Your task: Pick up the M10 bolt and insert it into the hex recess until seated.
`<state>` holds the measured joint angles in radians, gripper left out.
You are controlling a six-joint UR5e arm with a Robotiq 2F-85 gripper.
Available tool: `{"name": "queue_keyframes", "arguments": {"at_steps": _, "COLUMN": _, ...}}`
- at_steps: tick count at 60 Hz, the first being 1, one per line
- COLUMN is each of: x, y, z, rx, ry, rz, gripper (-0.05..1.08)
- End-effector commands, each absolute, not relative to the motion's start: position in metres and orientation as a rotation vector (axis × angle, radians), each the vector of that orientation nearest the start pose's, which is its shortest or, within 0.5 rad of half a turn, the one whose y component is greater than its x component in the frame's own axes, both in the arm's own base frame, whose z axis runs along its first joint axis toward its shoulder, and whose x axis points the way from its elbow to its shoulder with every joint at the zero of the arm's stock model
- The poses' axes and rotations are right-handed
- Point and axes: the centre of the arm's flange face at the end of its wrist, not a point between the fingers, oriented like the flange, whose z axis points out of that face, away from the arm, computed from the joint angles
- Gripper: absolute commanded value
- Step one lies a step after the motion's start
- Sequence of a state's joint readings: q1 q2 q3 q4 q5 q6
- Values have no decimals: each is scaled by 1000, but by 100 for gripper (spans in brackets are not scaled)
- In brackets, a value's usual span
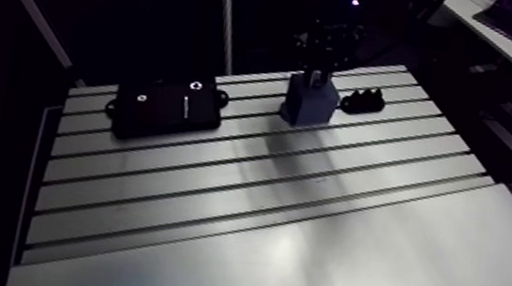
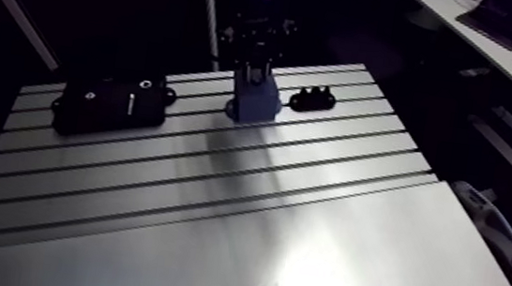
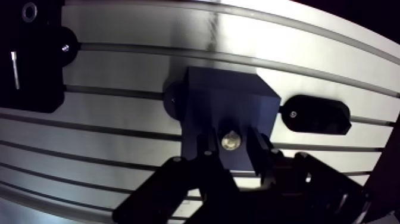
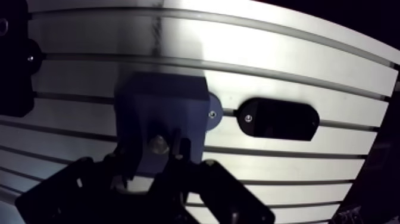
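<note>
The blue block (image 1: 310, 102) stands on the slotted table, bolted down by a side tab (image 4: 212, 113). In the wrist view the M10 bolt (image 3: 230, 141) shows as a shiny round end in the block's top face, directly between my fingers. My gripper (image 3: 231, 148) hangs right over the block, one dark finger (image 3: 208, 149) on each side of the bolt with a thin gap showing at both sides, so it is open. In the arm view the gripper (image 1: 326, 55) is dark and reaches down onto the block's top.
A large black fixture plate (image 1: 168, 108) lies to the left of the block. A small black oval piece (image 1: 364, 100) lies to its right, close by. The slotted aluminium table (image 1: 243, 200) stretches toward the near edge.
</note>
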<state>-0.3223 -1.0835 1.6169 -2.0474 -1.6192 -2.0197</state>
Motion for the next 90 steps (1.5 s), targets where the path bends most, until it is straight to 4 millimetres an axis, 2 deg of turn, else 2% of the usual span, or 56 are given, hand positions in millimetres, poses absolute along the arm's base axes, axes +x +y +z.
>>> {"name": "queue_keyframes", "arguments": {"at_steps": 1, "x": -638, "y": 78, "z": 233, "rx": -196, "ry": 3063, "rz": 37, "gripper": 60}}
{"name": "queue_keyframes", "arguments": {"at_steps": 90, "x": -638, "y": 77, "z": 231, "rx": -201, "ry": 3059, "rz": 33, "gripper": 69}}
